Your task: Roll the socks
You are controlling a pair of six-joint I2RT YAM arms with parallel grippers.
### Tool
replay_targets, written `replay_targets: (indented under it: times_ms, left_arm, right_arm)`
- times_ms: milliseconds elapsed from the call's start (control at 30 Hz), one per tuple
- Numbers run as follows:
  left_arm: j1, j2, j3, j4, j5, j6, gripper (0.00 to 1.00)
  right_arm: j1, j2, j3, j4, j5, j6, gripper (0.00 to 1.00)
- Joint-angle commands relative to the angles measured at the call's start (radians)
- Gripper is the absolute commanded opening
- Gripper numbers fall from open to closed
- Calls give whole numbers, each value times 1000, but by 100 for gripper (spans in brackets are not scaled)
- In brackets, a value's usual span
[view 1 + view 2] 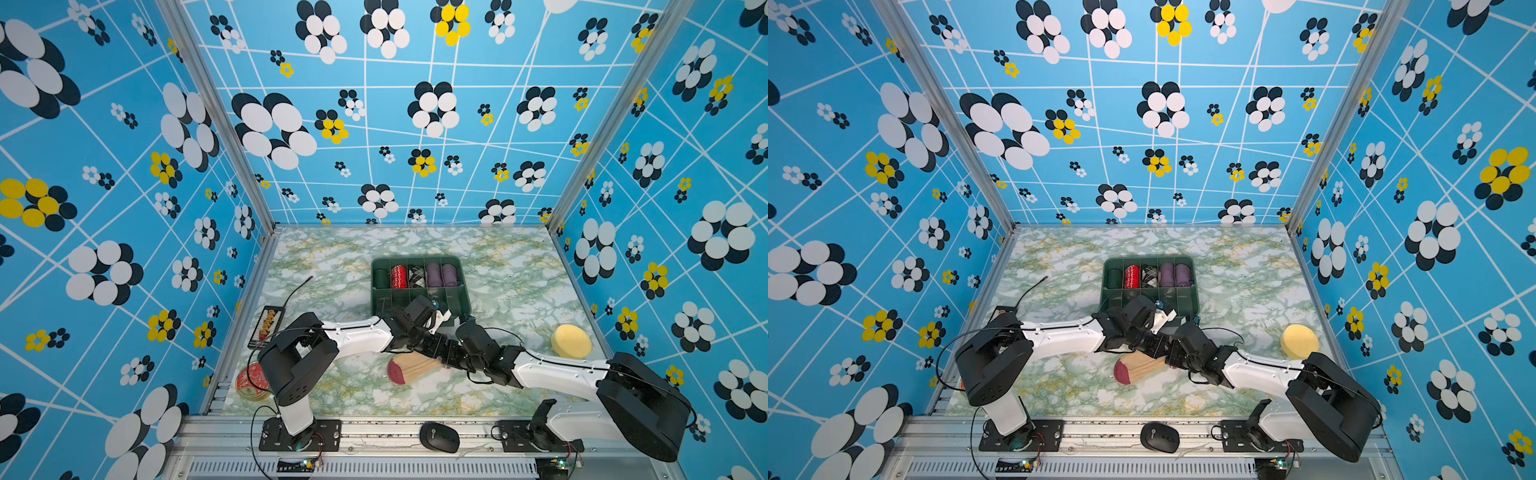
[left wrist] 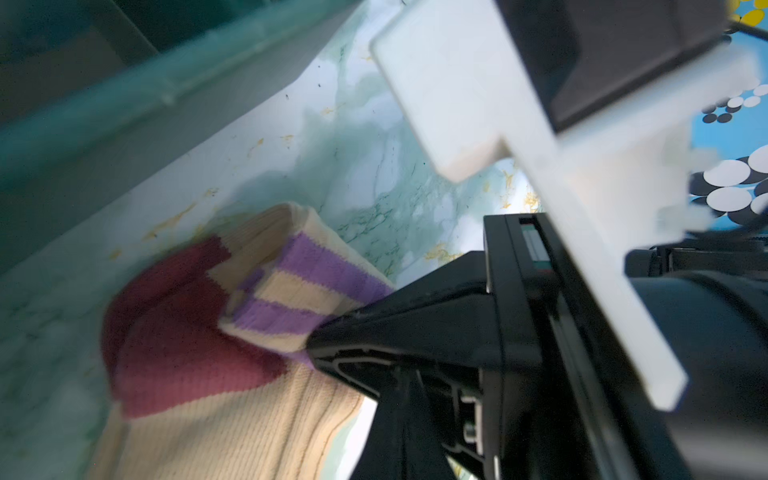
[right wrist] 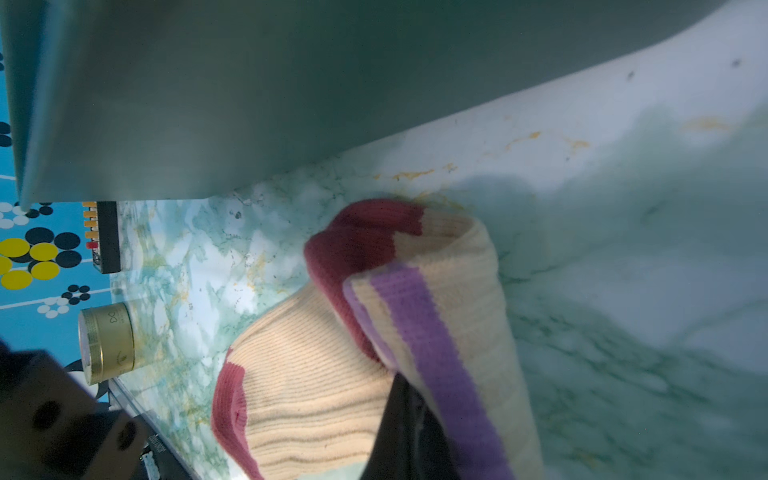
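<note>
both arms stretch low and inward, left arm and right arm meeting wrist to wrist at the middle, with the left gripper and the right gripper each clamped tight on the striped cuff end of the socks

Socks: cuff end is covered by the left arm and right arm in both top views; only the toe end is seen. In both wrist views the socks are cut off by the picture edge. Left gripper and right gripper: tips are buried in cuff fabric, only 1 right finger is made out. Tray: front row is partly masked by the left arm, walls are blurred in wrist views. Tin at the front-left corner of the table is half hidden. Bead box at the left edge: detail too small to be read.
</note>
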Motion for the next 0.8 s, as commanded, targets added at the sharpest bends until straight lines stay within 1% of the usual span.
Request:
replay_targets:
  times_ms: [0, 233, 467, 633, 767]
  left_arm:
    - [0, 34, 30, 30, -55, 5, 0]
    - [-1, 50, 13, 106, -105, -9, 0]
    - [-1, 22, -23, 188, -153, -17, 0]
    - [-1, 7, -50, 262, -169, -30, 0]
    - [0, -4, -72, 329, -158, -48, 0]
  right_arm:
    - [-5, 7, -49, -131, -2, -19, 0]
    - [-7, 12, -51, -128, -25, -29, 0]
    - [-7, 39, -52, -117, -71, -37, 0]
    - [-6, 41, -56, -118, -117, -44, 0]
    - [-6, 34, -63, -128, -138, -44, 0]
